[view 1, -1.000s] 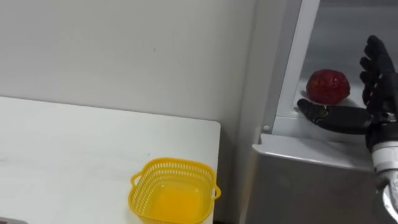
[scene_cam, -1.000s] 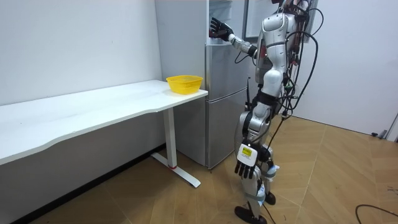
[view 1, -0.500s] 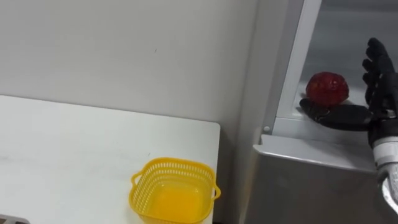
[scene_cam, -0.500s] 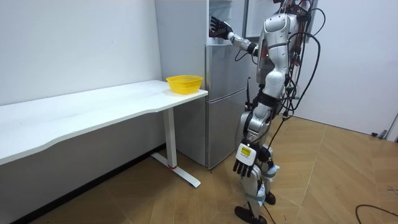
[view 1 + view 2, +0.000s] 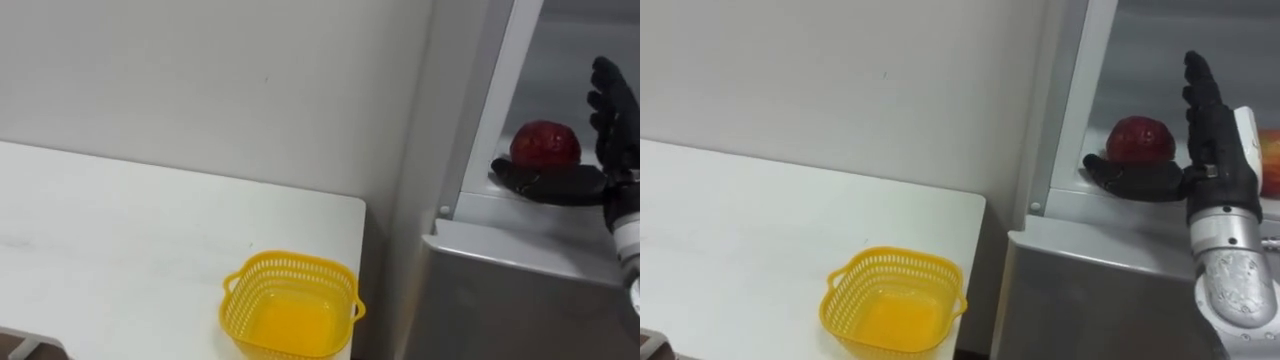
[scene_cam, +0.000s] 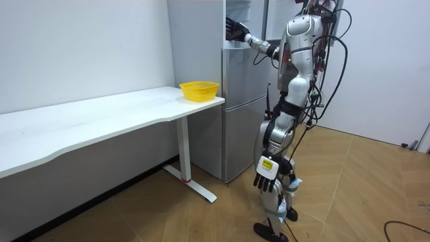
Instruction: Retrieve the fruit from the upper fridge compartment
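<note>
The robot stands at the fridge (image 6: 242, 101), its left hand (image 6: 263, 180) hanging by its thigh. Nearest, at 7 o'clock in the eye views, a yellow basket (image 5: 292, 308) sits at the corner of a white table (image 5: 120, 230). Beyond, in the open upper compartment, the right hand (image 5: 1215, 165) is spread wide and holds nothing, fingers straight toward 12 o'clock and thumb stretched toward 9 o'clock. The red fruit (image 5: 1140, 138), round with no long axis, rests on the shelf at 10 o'clock from the palm, just behind the thumb; whether they touch cannot be told. The right hand is far the nearer of the 2, so the grasp likely needs only a short reach toward 10 o'clock.
</note>
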### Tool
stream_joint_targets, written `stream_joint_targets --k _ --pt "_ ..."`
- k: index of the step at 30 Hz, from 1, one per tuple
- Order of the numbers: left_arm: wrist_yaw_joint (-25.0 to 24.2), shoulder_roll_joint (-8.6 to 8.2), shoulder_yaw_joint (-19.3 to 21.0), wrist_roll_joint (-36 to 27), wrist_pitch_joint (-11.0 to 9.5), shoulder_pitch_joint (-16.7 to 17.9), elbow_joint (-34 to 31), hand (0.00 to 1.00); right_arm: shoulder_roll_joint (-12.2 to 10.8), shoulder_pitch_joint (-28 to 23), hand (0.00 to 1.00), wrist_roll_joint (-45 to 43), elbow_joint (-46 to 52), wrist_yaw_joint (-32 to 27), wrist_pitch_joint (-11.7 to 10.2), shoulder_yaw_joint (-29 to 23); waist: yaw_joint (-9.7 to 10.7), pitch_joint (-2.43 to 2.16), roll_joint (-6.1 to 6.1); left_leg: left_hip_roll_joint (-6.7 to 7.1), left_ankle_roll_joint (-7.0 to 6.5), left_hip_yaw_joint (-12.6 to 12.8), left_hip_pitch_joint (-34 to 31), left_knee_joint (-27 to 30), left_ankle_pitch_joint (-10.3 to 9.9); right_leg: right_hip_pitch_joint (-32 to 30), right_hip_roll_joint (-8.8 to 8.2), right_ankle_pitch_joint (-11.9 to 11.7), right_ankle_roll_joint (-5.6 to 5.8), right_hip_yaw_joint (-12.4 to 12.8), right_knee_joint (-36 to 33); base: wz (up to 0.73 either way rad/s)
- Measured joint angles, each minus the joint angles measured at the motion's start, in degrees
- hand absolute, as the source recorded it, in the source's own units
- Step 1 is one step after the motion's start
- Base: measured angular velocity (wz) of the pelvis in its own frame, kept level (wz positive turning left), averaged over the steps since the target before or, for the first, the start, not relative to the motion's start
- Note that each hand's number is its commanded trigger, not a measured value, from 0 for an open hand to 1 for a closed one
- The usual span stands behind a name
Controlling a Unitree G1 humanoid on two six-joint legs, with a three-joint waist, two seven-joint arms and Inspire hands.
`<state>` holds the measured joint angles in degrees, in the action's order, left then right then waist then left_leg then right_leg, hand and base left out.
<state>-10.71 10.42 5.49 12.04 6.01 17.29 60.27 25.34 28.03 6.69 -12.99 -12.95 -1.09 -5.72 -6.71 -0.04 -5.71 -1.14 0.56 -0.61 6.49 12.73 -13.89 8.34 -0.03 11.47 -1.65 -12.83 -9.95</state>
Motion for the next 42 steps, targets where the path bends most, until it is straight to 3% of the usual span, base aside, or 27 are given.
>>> stream_joint_targets --k 12,22,30,31,32,33,35,36,42 --pt "-0.9 1.23 0.1 0.1 1.2 0.1 -0.6 0.0 1.0 2.0 0.0 3.1 -2.9 4.4 1.8 0.0 0.2 0.09 -0.31 0.07 0.0 0.0 0.0 0.1 0.0 0.4 -0.07 0.0 -0.01 -0.1 0.1 0.0" --pt "-0.7 2.43 0.1 0.0 2.8 0.6 -2.6 0.0 4.5 6.0 0.0 6.2 -11.3 7.5 2.5 2.8 0.0 -0.05 -1.24 0.06 0.0 -0.2 0.2 0.3 0.0 0.8 -0.03 0.0 -0.02 -0.4 0.1 0.0" --pt "-0.7 2.41 -0.1 -0.1 3.5 1.2 -2.7 0.0 5.5 9.2 0.0 4.7 -16.7 10.3 2.5 4.5 0.1 0.1 -1.21 0.06 0.02 -0.3 -0.1 0.8 0.0 0.7 -0.07 -0.1 -0.11 -1.0 0.2 0.03" --pt "-0.7 2.41 -0.1 -0.2 3.5 1.2 -2.7 0.0 5.7 9.2 0.05 4.7 -16.8 10.7 2.5 4.5 0.1 0.1 -1.21 0.06 0.03 -0.4 -0.1 0.8 0.0 0.7 -0.07 0.0 -0.12 -1.1 0.2 0.03" --pt "-0.7 2.41 -0.1 -0.2 3.5 1.2 -2.7 0.0 5.7 9.2 0.25 4.7 -16.8 10.8 2.5 4.5 0.1 0.1 -1.2 0.06 0.03 -0.4 -0.1 0.8 0.0 0.7 -0.07 0.0 -0.12 -1.2 0.2 0.0" --pt "-0.7 2.41 -0.2 -0.2 3.5 1.1 -2.7 0.0 5.8 9.2 0.59 4.7 -16.8 11.0 2.4 4.5 0.1 0.09 -1.18 0.06 0.03 -0.4 -0.1 0.8 0.0 0.7 -0.07 0.0 -0.12 -1.2 0.2 0.0" --pt "-0.7 2.39 -0.2 -0.2 3.7 1.1 -2.7 0.0 6.1 9.2 0.81 4.2 -16.8 11.9 2.4 4.5 0.1 0.02 -1.06 0.08 0.03 -0.4 0.0 0.8 0.0 0.7 -0.07 0.0 -0.12 -1.1 0.2 0.0" --pt "-0.7 2.39 -0.2 -0.2 3.7 1.2 -2.7 0.0 6.2 9.2 1.0 4.2 -16.8 12.2 2.4 4.5 0.1 0.02 -1.05 0.08 0.03 -0.4 0.0 0.8 0.0 0.7 -0.07 0.0 -0.12 -1.1 0.2 0.0" --pt "0.2 2.4 -0.2 -1.1 4.0 1.0 -2.8 0.0 6.5 9.8 1.0 4.2 -17.7 14.4 2.5 4.6 0.2 0.03 -0.98 0.05 0.03 -0.4 0.1 0.8 0.0 0.9 -0.05 -0.1 -0.14 -1.1 0.1 0.0"
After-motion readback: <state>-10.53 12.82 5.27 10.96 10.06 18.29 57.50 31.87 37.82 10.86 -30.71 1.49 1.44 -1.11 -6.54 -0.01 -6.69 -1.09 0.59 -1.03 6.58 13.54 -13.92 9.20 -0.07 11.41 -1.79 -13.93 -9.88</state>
